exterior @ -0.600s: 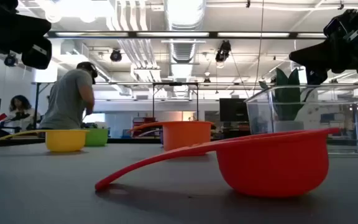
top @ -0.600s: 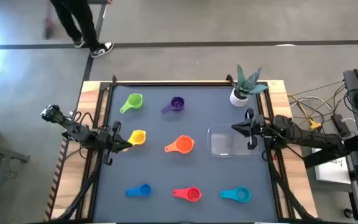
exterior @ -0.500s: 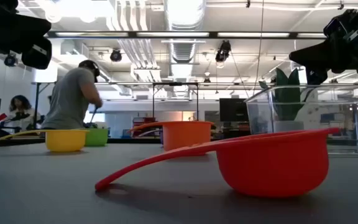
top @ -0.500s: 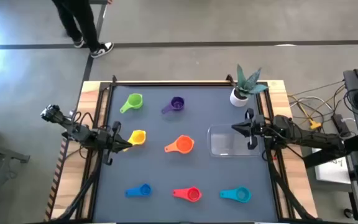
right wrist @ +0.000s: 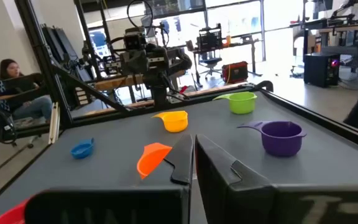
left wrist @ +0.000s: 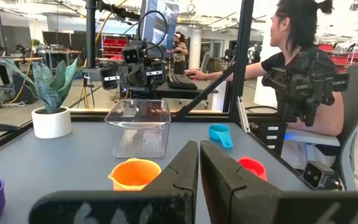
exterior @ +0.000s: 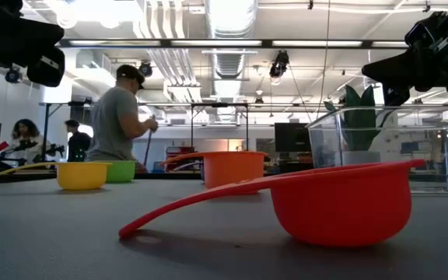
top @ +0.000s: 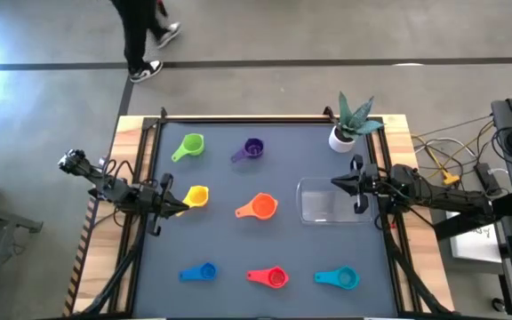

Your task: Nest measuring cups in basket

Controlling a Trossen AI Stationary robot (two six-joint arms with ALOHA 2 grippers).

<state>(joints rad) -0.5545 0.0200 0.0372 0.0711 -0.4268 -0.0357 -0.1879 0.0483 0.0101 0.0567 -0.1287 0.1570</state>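
Observation:
Seven measuring cups sit upright on the dark table: green [top: 189, 146], purple [top: 251, 149], yellow [top: 196, 196], orange [top: 259, 207], blue [top: 201, 272], red [top: 270, 277] and teal [top: 340, 278]. The clear basket [top: 332, 201] stands on its base at the right, with nothing in it. My left gripper [top: 172, 201] is shut and hovers at the left edge, beside the yellow cup's handle. My right gripper [top: 338, 184] is shut and hovers over the basket's far right part. The low view shows both arms raised above the table.
A white plant pot [top: 342, 136] stands at the far right corner, behind the basket. A raised dark frame [top: 265, 118] rims the table. People stand or sit in the room beyond the table. Bare tabletop lies between the cup rows.
Both arms and all the cups have kept still. A person beyond the table's far edge has walked a few steps.

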